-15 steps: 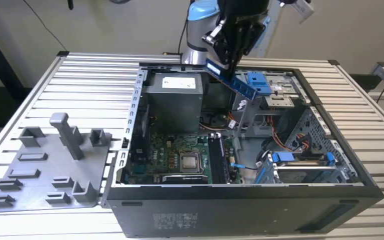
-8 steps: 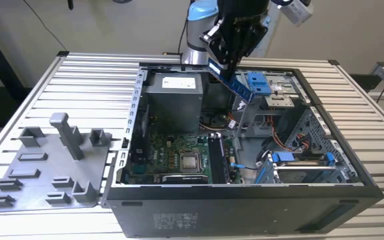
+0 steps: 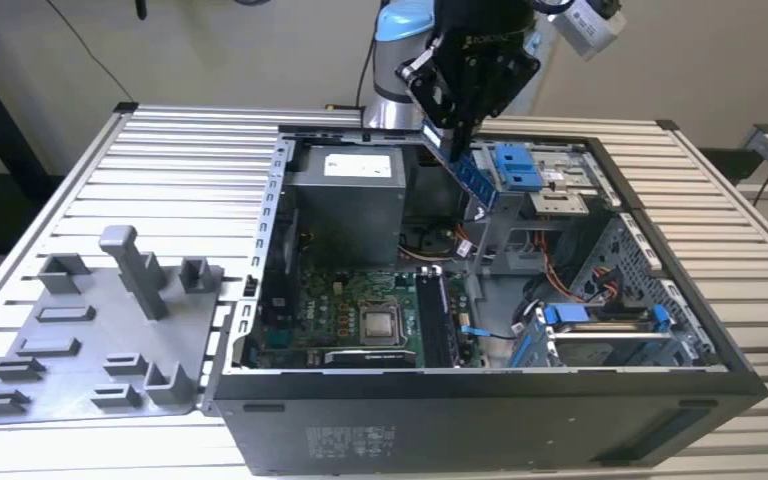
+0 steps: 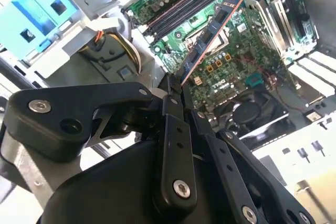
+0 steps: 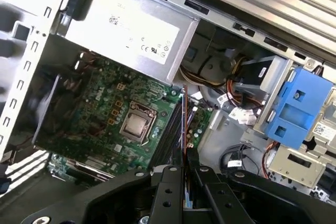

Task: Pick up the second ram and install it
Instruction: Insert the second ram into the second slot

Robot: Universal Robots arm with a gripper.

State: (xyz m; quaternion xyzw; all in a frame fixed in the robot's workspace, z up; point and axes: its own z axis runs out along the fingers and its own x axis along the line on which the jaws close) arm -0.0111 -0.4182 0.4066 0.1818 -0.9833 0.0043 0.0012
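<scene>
— One slatted table (image 3: 77, 170) carrying a big open computer case (image 3: 491, 410). Grey holder tray (image 3: 91, 350) lies beside the case, at the exterior view's left. You?

— Inside: power supply (image 5: 131, 30), motherboard (image 5: 105, 114), blue drive bracket (image 3: 518, 165). Claw (image 4: 176, 90) clamped tight on the second ram (image 4: 212, 35). Stick hangs above the board, not touching, apart from the memory slots (image 5: 170, 142).

— Risk?

— Stick looks tilted in the exterior view. My guess: brought down skewed, it catches a slot end or rides up one side instead of seating. It seems gripped near its middle, but a push could pivot it.

— Room?

— Case open overhead. The blue drive bracket and loose cables (image 5: 239, 95) crowd one side of the slots, the processor socket (image 5: 137, 125) the other. Narrow lane. Case walls stand well apart.
</scene>
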